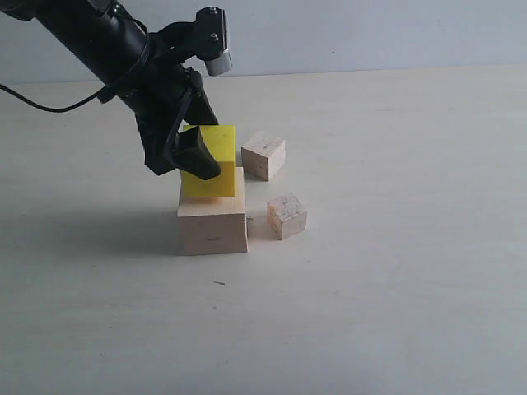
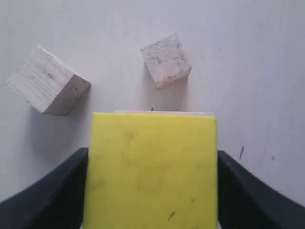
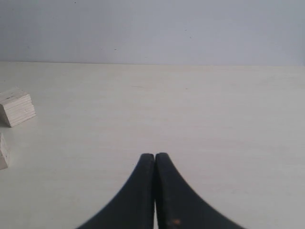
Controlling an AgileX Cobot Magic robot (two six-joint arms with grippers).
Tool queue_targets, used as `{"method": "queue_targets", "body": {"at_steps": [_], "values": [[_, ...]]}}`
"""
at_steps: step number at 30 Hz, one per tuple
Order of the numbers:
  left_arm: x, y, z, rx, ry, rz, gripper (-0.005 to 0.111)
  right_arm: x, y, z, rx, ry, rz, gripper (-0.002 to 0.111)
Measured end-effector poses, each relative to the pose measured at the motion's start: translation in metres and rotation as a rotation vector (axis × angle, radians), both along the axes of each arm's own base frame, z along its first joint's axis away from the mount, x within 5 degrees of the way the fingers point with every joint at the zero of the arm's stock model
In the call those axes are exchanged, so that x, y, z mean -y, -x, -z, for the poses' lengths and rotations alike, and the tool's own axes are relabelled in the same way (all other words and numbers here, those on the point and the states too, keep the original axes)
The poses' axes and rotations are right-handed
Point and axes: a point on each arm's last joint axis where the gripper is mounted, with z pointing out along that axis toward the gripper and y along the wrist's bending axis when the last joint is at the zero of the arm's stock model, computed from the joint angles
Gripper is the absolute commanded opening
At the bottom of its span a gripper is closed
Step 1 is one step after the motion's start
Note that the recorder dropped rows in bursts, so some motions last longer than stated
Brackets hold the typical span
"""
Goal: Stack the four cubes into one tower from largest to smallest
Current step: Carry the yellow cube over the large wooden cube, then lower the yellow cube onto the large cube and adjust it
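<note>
My left gripper (image 1: 206, 161) is shut on the bright yellow cube (image 1: 216, 164), one finger on each side. It holds the cube on top of the large pale wooden cube (image 1: 212, 224); I cannot tell whether the two touch. In the left wrist view the yellow cube (image 2: 151, 167) fills the space between the jaws, and only a thin pale edge of the large cube (image 2: 164, 113) shows beyond it. Two small wooden cubes lie on the table to the right: a plain one (image 1: 263, 155) and one with pinkish-grey marks (image 1: 286, 216). My right gripper (image 3: 155, 157) is shut and empty.
The pale table (image 1: 395, 271) stretches open to the right and front of the cubes. The left arm (image 1: 99, 41) slants in from the upper left. The right wrist view catches the plain small cube (image 3: 16, 106) and part of another cube (image 3: 2, 151) at its edge.
</note>
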Motion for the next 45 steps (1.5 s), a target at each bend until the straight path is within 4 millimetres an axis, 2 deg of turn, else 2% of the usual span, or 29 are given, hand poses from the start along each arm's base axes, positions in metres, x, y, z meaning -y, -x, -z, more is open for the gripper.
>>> {"method": "queue_targets", "body": {"at_steps": [36, 45], "values": [[-0.003, -0.001, 0.0, -0.05, 0.032, -0.042, 0.0, 0.0, 0.0, 0.0, 0.0, 0.0, 0.0, 0.0], [-0.004, 0.004, 0.014, -0.066, 0.044, -0.042, 0.0, 0.0, 0.0, 0.0, 0.0, 0.0, 0.0, 0.0]]}}
